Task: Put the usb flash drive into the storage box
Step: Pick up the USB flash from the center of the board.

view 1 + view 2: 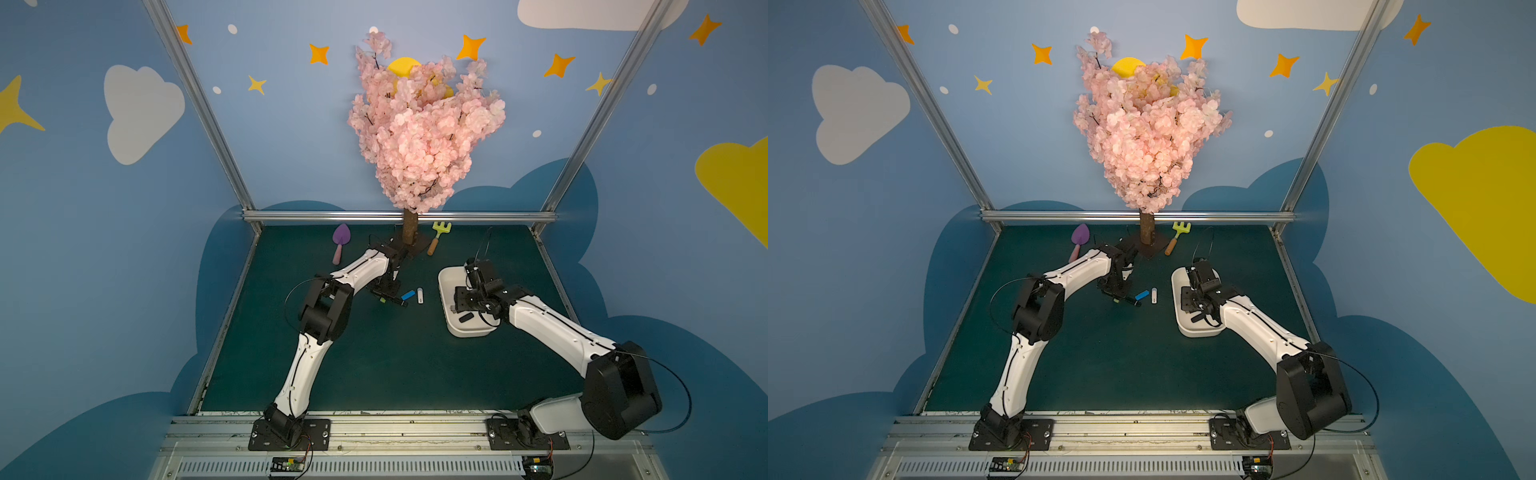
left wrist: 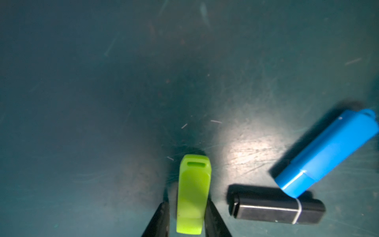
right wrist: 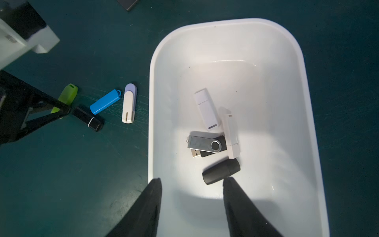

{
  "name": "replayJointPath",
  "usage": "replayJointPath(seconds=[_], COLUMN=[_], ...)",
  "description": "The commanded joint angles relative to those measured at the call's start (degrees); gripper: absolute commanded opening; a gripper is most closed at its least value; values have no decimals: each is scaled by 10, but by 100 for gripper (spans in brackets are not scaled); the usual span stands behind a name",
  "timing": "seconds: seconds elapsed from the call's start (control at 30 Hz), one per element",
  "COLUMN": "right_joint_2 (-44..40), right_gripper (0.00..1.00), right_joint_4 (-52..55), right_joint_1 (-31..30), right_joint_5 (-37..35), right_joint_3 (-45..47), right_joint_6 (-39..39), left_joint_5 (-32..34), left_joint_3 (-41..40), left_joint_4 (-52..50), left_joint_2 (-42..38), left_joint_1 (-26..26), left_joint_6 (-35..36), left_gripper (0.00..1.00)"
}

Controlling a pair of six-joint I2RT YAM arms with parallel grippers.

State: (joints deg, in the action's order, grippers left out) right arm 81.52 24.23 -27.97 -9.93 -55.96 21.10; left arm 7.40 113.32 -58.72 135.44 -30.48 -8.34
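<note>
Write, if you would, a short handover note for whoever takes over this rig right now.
Left claw: straddles the green drive on the mat; whether it is gripped is unclear.
Right claw: open, empty, over the box.
Done: the box holds a short white drive, a long white drive, a swivel drive and a round black drive.
Left: green drive, blue drive, flat black drive and lilac-capped drive lie on the mat beside the box.
</note>
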Motion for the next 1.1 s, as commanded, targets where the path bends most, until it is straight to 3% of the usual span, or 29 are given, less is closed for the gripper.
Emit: replayJointPath(seconds=[0.0, 0.27, 0.43, 0.6, 0.87, 1.07], right_joint_2=[4, -3, -22, -72, -198, -273], right_gripper=[53, 53, 53, 53, 52, 47], right_joint_4=[9, 10, 11, -7, -53, -118], right_joint_1=[-2, -4, -3, -1, 16, 46], right_joint_5=[-4, -10, -21, -64, -188, -212], right_joint_3=[-15, -13, -8, 20, 112, 199], right_joint_6=[8, 7, 8, 27, 114, 161], left_joint_5=[-11, -20, -40, -61, -118, -192], left_joint_3=[-3, -15, -45, -62, -73, -43], left_joint_4=[-45, -17, 22, 45, 96, 153], left_joint_2=[43, 24, -29, -90, -180, -166], left_joint_1=[-3, -1, 1, -2, -66, -121], left_joint_6=[-1, -12, -26, -49, -88, -140], left_gripper=[30, 22, 15, 14, 15, 16])
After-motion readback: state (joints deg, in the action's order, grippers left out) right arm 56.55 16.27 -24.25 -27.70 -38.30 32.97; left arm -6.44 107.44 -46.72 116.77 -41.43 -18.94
